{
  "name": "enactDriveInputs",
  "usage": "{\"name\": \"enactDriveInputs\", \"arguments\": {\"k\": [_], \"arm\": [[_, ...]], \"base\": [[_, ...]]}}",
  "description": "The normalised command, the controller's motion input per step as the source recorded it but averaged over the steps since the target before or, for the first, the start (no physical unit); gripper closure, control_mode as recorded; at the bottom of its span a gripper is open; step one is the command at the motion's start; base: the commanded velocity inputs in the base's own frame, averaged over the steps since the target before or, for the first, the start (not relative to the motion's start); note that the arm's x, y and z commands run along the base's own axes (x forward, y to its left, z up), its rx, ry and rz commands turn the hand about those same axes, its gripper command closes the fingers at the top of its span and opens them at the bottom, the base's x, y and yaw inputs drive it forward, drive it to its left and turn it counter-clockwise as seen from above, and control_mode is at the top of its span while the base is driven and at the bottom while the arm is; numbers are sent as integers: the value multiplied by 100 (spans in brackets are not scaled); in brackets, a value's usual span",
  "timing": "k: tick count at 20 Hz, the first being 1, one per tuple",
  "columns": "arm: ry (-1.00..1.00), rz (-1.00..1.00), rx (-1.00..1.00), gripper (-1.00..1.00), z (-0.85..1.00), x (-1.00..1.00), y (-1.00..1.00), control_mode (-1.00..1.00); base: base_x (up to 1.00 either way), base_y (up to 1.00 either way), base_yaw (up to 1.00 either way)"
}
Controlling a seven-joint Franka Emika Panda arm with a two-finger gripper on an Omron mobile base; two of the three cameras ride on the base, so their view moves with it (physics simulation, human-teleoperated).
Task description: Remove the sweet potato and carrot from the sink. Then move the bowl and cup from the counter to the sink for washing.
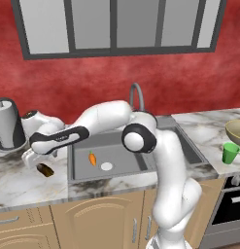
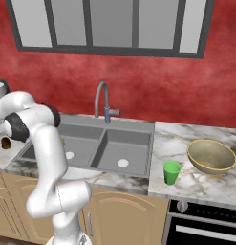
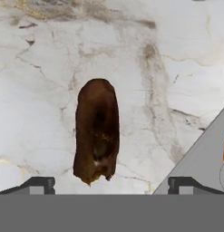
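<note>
Nearest the hand camera, the sweet potato (image 3: 97, 130) is seen lying flat on the counter (image 3: 36, 90), a dark brown oblong lump on veined marble. The gripper (image 3: 111, 184) is held above it with its two finger tips spread wide, one to either side of the lump's near end, and nothing is pinched between them. A grey slope of the sink (image 3: 199, 158) is cut off at the lower right of that view, with a sliver of orange at the very edge.

From the left base view, the sweet potato (image 1: 45, 169) is placed on the counter (image 1: 24, 182) just beside the left rim of the sink (image 1: 82, 168), under the gripper (image 1: 34, 159). The carrot (image 1: 92, 158) is seen inside the left basin, near its white drain (image 1: 107, 166), apart from the basin walls. The right basin is largely hidden there by the arm.

In the right base view both basins of the sink (image 2: 134, 143) are shown, each with a white drain, and the right one holds nothing visible. The left basin is partly covered by the arm. The faucet (image 2: 102, 100) stands at the back edge.

On the counter (image 2: 186, 139) right of the sink, the cup (image 2: 171, 172) stands upright near the front edge, and the bowl (image 2: 211, 156) sits just beside it toward the right, apparently holding nothing. A grey kettle-like appliance (image 1: 7, 124) is seen at the far left of the counter.
</note>
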Motion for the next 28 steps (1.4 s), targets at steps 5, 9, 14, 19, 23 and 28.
{"name": "enactDriveInputs", "arguments": {"k": [5,9,14,19,23,28], "arm": [[-7,-5,11,-100,17,-23,-44,-100],[-2,-7,14,-100,13,-23,-48,-100],[0,-11,14,-100,11,-17,-50,-100],[0,-18,10,-100,10,-7,-47,-100],[0,-22,6,-100,9,-1,-43,-100],[0,-25,2,-100,5,-1,-45,-100]], "base": [[0,0,0],[0,0,0],[0,0,0],[0,0,0],[0,0,0],[0,0,0]]}}
